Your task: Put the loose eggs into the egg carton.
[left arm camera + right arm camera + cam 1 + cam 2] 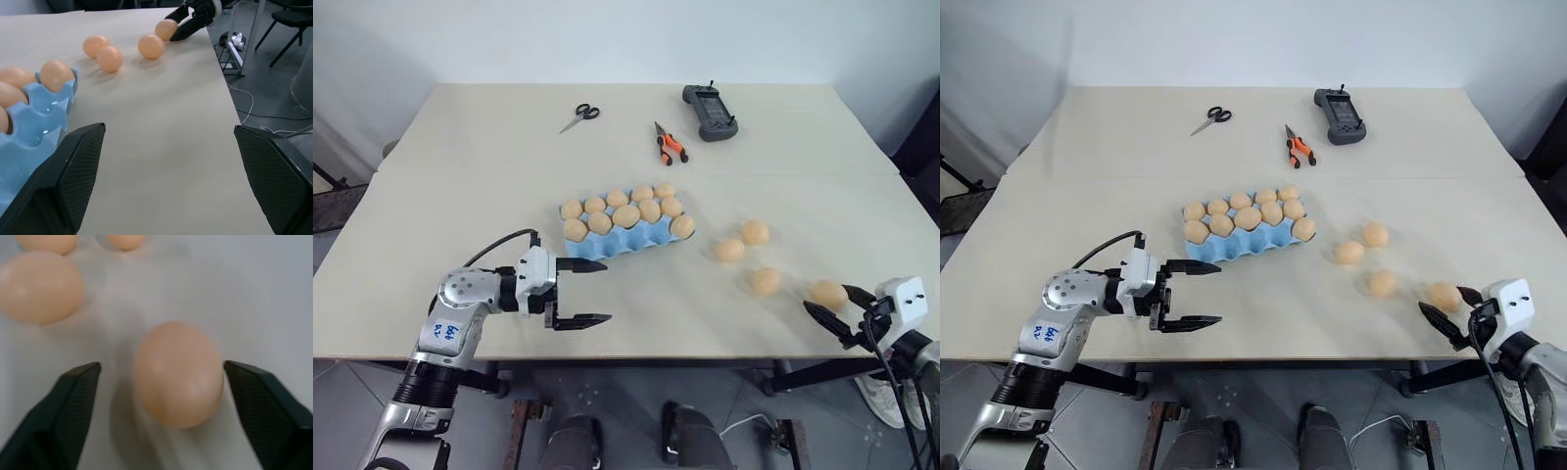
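Nearest the head camera, at the counter's (pixel 460 176) front edge, the left gripper (pixel 579 292) hovered with its two black fingers spread wide and nothing between them. It pointed sideways toward the robot's right, just in front of the egg carton (pixel 625 242), probably parked there so as to be ready to steady the tray or take an egg handed across.

At the front right corner, the right gripper (pixel 834 309) reached for the nearest loose egg (pixel 827 293). Its fingers stood apart on either side of that egg; in the right wrist view one finger (pixel 254 396) looked to be at or almost at the shell while the other (pixel 68 401) remained clear, so the egg was bracketed but apparently not yet clamped. It lay on the counter.

Three more loose eggs (pixel 755 232) (pixel 728 250) (pixel 766 281) lay scattered between that egg and the carton, well apart from the tray. The light blue carton sat mid-counter, angled, most of its cups already filled; the left wrist view showed at least one empty cup at its near end.

Scissors (pixel 579 117), orange-handled pliers (pixel 670 145) and a dark handheld controller (pixel 709 112) lay near the far edge, out of the way.
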Controlling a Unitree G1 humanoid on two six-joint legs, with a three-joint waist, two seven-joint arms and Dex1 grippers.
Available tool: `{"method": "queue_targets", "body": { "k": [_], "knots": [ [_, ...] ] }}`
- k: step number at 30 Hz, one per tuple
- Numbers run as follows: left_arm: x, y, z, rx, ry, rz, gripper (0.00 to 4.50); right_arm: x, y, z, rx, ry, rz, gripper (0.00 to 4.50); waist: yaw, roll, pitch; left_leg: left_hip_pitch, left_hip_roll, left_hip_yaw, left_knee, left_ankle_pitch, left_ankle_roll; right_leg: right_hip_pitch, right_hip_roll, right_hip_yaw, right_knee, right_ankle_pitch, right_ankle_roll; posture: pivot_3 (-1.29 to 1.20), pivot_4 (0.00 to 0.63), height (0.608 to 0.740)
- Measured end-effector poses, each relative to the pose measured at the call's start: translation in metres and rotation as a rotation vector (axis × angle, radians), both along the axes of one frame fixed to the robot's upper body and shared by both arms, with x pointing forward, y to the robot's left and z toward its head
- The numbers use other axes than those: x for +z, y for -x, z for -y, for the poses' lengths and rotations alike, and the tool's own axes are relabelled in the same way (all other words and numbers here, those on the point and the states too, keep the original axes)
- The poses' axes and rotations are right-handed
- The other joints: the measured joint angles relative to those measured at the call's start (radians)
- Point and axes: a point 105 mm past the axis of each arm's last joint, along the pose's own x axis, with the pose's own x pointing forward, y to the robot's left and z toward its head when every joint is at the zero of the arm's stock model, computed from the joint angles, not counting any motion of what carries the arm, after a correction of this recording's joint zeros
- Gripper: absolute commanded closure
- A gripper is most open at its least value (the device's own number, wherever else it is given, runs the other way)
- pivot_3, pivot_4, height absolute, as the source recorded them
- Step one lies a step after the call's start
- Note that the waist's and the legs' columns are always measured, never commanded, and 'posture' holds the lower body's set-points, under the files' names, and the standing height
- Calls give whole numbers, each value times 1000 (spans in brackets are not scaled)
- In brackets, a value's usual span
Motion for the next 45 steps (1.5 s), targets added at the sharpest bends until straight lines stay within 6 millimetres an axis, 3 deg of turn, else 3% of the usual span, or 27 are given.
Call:
{"method": "queue_targets", "body": {
  "k": [5,7,11,18,24,31,35,40,42,45],
  "knots": [
    [0,1,-4,35,3,8,0,1,-4,2,13,-2,17,2884,1,0,0,0,0,1,0,0,0,0,-1,-1,0,0,1,0,150,740],
    [-1,0,-12,82,5,6,0,6,-8,0,26,-3,40,3100,0,0,0,0,0,1,0,-1,0,0,-1,-1,0,0,1,0,150,740],
    [3,-5,-27,181,18,26,0,30,-19,-13,78,8,118,3100,-4,1,0,0,1,2,0,-1,0,-1,-1,0,0,1,0,0,150,740],
    [3,-12,-62,373,37,22,0,98,-57,-99,303,19,244,3100,-17,2,1,0,3,1,0,0,-1,-3,-1,-1,1,2,-2,0,150,740],
    [2,-14,-71,424,38,23,0,97,-73,-180,442,18,157,3100,-15,2,1,-5,2,3,-1,-1,-2,-9,-3,-5,1,2,-2,0,150,740],
    [4,-15,-79,471,38,24,0,100,-95,-233,452,43,153,3100,-19,2,1,-16,2,10,0,0,-5,-20,-3,-9,4,4,2,0,150,740],
    [2,-15,-80,487,39,10,0,90,-101,-244,444,61,130,1747,-23,2,1,-17,2,10,0,-2,-4,-20,-3,-13,2,5,3,0,150,740],
    [6,-14,-76,487,46,22,0,91,-98,-254,463,43,141,29,-25,2,1,-17,3,11,0,-2,-4,-20,-3,-14,2,5,4,0,150,740],
    [8,-14,-74,484,48,28,0,94,-96,-254,467,47,154,29,-25,2,1,-17,3,11,0,-2,-4,-20,-3,-14,2,5,3,0,150,740],
    [9,-14,-72,479,51,20,0,101,-84,-237,474,66,190,29,-20,1,1,-17,3,10,0,-3,-4,-20,-3,-15,1,5,3,0,150,740]
  ]
}}
